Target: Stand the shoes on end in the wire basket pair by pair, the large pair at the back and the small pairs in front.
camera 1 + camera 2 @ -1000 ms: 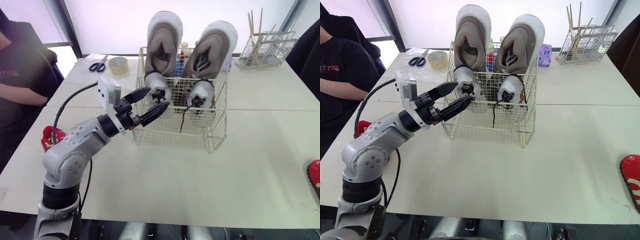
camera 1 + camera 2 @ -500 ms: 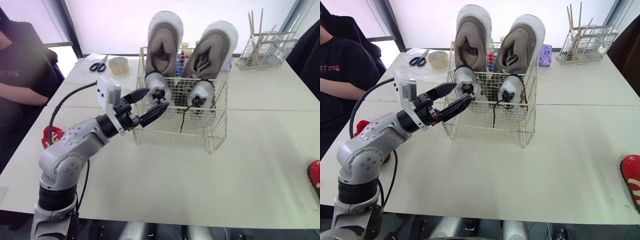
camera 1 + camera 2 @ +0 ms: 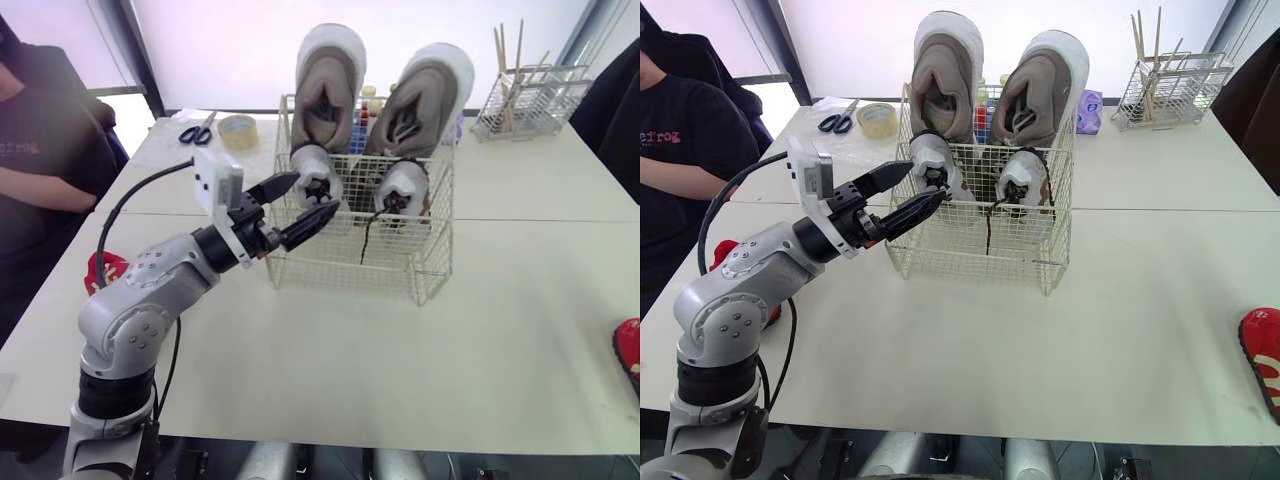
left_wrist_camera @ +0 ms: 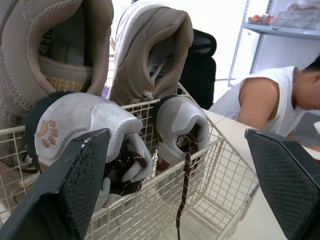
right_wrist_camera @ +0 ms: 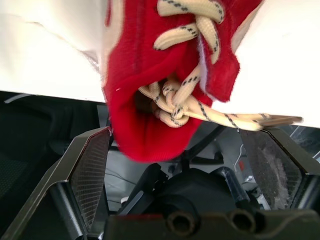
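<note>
The wire basket [image 3: 420,262] stands mid-table. Two large beige shoes [image 3: 327,85] [image 3: 425,95] stand on end at its back. A small grey pair [image 3: 316,180] [image 3: 405,188] stands on end in front of them, with a dark lace trailing from the right one. My left gripper [image 3: 318,193] is open at the basket's front left corner, right by the left grey shoe [image 4: 85,125]. A red shoe [image 3: 1262,345] with cream laces lies at the table's front edge on the right, its heel [image 5: 150,120] overhanging. My right gripper [image 5: 185,145] is open just above that heel.
A second red shoe [image 3: 103,270] lies left of my left arm. Scissors [image 3: 197,128] and a tape roll [image 3: 237,130] sit at the back left, a wire rack of sticks [image 3: 530,95] at the back right. A person [image 3: 45,130] sits at the table's left side.
My left arm's elbow has shifted slightly; its gripper stays open at the same spot by the basket. The shoes have not moved.
</note>
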Tool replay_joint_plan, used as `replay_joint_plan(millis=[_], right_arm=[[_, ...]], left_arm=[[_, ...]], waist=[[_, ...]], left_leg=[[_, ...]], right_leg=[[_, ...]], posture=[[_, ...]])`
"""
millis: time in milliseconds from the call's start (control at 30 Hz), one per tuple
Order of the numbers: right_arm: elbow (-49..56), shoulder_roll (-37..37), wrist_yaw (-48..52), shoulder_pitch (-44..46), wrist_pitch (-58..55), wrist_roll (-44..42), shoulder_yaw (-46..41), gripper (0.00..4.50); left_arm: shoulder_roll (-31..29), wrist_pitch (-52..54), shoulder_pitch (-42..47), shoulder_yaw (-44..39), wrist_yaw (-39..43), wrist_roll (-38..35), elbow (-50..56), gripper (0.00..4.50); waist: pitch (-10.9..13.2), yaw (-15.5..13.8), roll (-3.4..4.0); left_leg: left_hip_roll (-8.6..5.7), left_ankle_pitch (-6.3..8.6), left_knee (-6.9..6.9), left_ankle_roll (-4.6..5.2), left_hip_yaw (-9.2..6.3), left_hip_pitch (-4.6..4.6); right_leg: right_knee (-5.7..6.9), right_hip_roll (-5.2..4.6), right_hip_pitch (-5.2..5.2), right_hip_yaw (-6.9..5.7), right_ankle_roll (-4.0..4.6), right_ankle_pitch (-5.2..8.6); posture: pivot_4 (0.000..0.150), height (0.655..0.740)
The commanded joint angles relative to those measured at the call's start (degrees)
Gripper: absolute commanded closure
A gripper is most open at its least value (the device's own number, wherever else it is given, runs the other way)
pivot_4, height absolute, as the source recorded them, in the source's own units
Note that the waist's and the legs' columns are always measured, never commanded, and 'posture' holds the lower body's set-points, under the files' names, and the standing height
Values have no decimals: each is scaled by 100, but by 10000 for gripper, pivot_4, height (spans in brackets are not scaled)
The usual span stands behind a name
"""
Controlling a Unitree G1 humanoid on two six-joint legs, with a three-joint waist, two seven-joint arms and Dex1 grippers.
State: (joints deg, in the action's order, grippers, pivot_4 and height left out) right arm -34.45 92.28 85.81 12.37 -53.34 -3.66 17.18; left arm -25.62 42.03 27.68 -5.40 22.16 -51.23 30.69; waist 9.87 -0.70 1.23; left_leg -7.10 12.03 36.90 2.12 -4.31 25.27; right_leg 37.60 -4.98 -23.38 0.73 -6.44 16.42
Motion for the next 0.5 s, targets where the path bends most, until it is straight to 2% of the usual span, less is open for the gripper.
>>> replay_joint_plan(millis=[33,400,500], right_arm=[[-444,-163,211,523,40,648,304,594],[-1036,-718,572,1119,91,1332,636,594],[-824,-647,664,1053,-98,971,790,594]], left_arm=[[-69,-8,101,-129,-26,-81,186,0],[-188,12,167,-162,-90,-149,173,0],[-204,7,194,-168,-95,-151,162,0]], waist=[[-1,-1,1],[-4,-10,-27],[-4,-8,-25]], left_leg=[[0,3,5,1,0,0],[-3,7,24,3,-1,-3],[-3,7,23,3,-1,-3]], right_leg=[[4,1,0,1,-1,-1],[14,0,8,2,-9,-6],[15,0,7,2,-9,-7]], posture=[[1500,7400],[1500,7400],[1500,7400]])
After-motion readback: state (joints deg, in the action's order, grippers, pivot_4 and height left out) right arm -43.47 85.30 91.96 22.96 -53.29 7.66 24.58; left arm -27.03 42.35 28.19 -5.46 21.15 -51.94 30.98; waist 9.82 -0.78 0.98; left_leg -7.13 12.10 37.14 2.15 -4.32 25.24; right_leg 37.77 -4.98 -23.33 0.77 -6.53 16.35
